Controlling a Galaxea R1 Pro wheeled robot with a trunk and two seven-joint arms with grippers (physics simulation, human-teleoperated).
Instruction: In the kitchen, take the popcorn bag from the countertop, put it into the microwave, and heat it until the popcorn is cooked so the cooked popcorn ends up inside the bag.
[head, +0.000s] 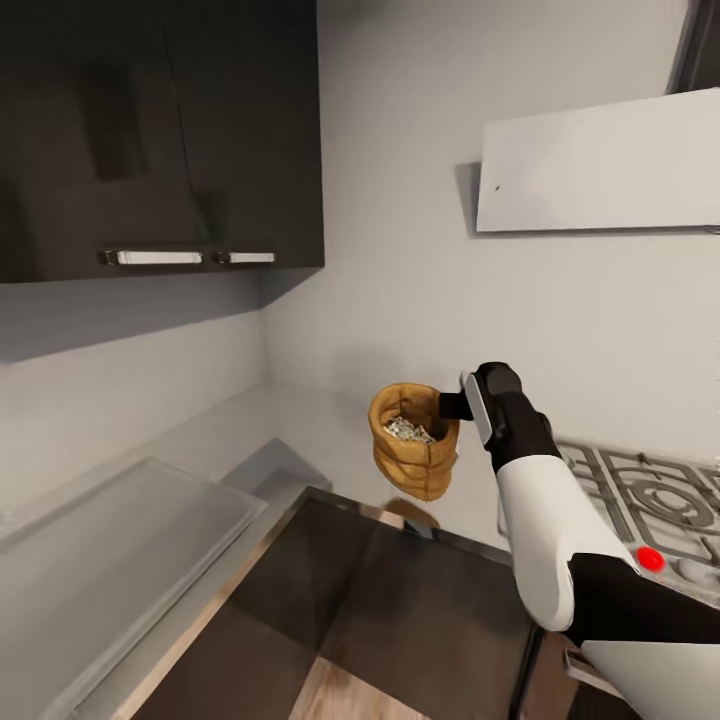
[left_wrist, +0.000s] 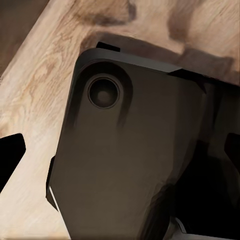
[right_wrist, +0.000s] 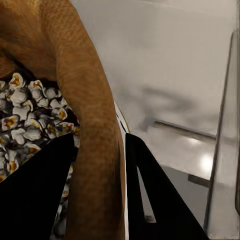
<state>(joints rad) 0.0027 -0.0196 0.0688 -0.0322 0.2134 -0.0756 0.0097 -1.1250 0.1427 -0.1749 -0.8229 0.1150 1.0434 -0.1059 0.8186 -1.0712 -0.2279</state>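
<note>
1. In my head view the grey counter (head: 300, 430) runs into the corner of the room, with a dark wall cabinet (head: 160, 130) above its left stretch and a pale slanted hood (head: 600, 165) above its right stretch.
2. A pale, glossy sunken basin (head: 110, 560) sits in the counter's left run, and a gas hob (head: 640, 500) with grey grates lies at the counter's right end; a small red dot (head: 650, 559) shows near the hob's front edge.
3. Below the counter's front edge I see dark brown cabinet fronts (head: 400, 620) and a strip of wooden floor (head: 350, 700).
4. My right arm (head: 545, 520), white with black joints, reaches in from the lower right toward the corner.
5. The popcorn bag (head: 413, 440) hangs in the air just off the counter's front edge, left of the hob, casting a shadow below it; it is upright and open at the top.
6. My right hand (head: 456, 404) is clamped on the bag's thick rolled rim: my right wrist view has one dark finger (right_wrist: 40, 190) inside the mouth and the other outside the wall.
7. Popped popcorn (right_wrist: 25, 115), white with yellow centres, fills the bag.
8. My left wrist view looks at a dark housing with a round recess over the wooden floor; I cannot tell how that hand stands.
</note>
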